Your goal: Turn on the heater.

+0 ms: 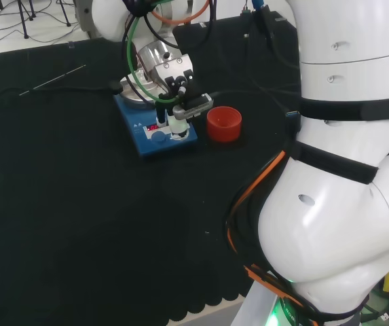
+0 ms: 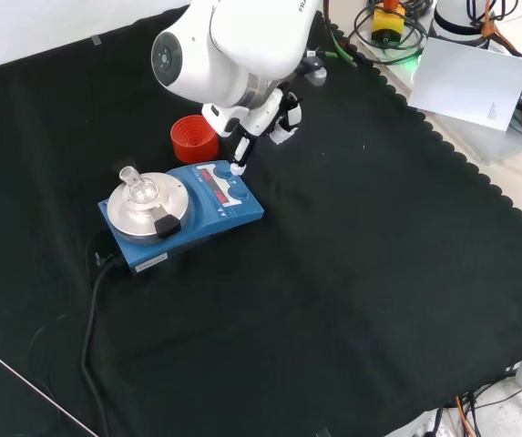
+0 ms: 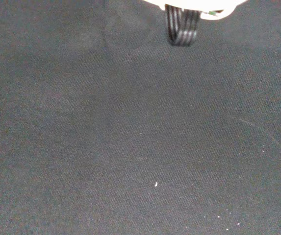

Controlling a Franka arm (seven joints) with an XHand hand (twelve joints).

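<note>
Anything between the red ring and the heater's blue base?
In the front view, bare black cloth separates the red ring from the heater; the robot hand is beside it.

The bench is covered by black cloth (image 2: pixel 352 300) with a scalloped edge. A pale floor (image 1: pixel 17 34) with cables is seen beyond its far edge.
</note>
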